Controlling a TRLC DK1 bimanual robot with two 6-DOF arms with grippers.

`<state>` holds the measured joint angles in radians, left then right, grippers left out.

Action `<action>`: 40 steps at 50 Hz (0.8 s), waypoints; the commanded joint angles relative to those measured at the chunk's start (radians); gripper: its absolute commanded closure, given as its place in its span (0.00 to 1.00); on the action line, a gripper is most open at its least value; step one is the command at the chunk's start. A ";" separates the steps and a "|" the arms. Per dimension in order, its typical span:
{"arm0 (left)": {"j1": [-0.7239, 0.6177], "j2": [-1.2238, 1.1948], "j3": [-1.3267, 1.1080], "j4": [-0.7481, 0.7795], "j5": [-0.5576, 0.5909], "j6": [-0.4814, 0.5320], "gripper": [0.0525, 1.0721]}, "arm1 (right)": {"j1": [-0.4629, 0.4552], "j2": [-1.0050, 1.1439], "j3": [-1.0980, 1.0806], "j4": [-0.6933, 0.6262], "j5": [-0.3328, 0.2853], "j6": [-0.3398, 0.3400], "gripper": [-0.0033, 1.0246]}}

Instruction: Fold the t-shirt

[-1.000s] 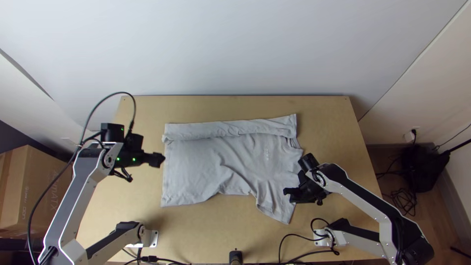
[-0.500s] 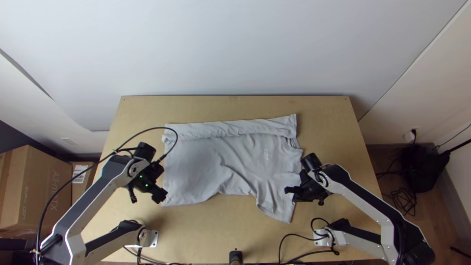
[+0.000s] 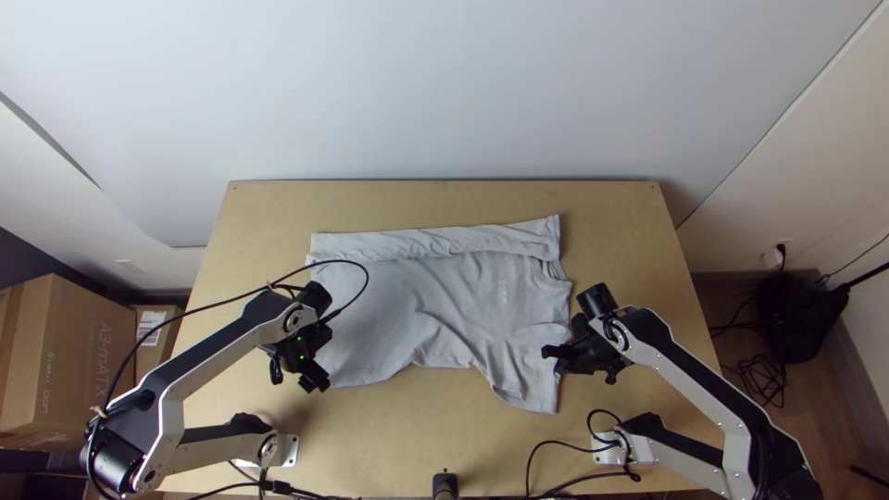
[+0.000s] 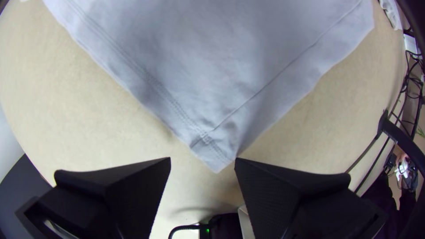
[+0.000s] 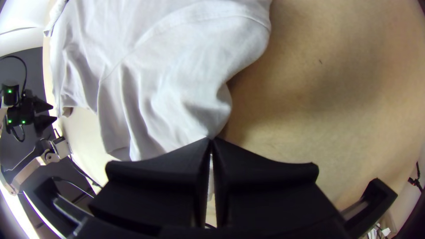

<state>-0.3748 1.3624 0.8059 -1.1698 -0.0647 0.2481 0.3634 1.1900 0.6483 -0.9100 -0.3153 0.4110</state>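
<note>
A: Where's the shirt, and which step is this?

B: Light grey fabric t-shirt (image 3: 407, 306) lies mid-table on the light wooden table (image 3: 398, 426), hem toward the left arm, collar end toward the right. Far side is folded over in a long strip (image 3: 435, 243). Near side is spread, edge wavy. I'd call it setup for the near-side fold.

A: Grippers?

B: Right black wide-fingered gripper (image 5: 211, 139) is clamped on cloth at the edge of the near sleeve (image 5: 164, 102). Left black wide-fingered gripper (image 4: 202, 161) is spread, nothing pinched. Hem corner (image 4: 216, 164) sits between its tips, nearer one of them. Can't tell if it touches.

A: Next move?

B: Left should probably dip a bit, close on that corner, then both lift and carry the near edge over evenly. Risk: left pinches too little and the corner slips.

A: What do the views add?

B: Left wrist gives the double-stitched hem meeting the side seam. Right wrist gives the sleeve bunching into the grip, plus the left gripper across the table, fingers apart. Top gives the overall layout, far strip included.
</note>
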 commanded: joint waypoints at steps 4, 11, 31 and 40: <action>-0.023 0.061 -0.019 0.015 0.008 -0.029 0.31 | -0.026 -0.020 0.044 -0.035 -0.007 -0.028 0.97; -0.021 0.118 -0.019 0.048 0.009 -0.027 0.78 | -0.052 -0.023 0.065 -0.058 -0.007 -0.060 0.97; 0.119 0.026 -0.008 0.076 0.046 0.086 0.97 | -0.307 0.048 0.106 -0.107 0.004 -0.271 0.97; 0.218 -0.019 -0.017 0.062 0.049 0.152 0.97 | -0.442 0.128 0.152 -0.109 0.024 -0.373 0.97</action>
<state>-0.2020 1.3716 0.8021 -1.0889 -0.0174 0.3443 -0.0238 1.2690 0.7643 -1.0042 -0.3138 0.1139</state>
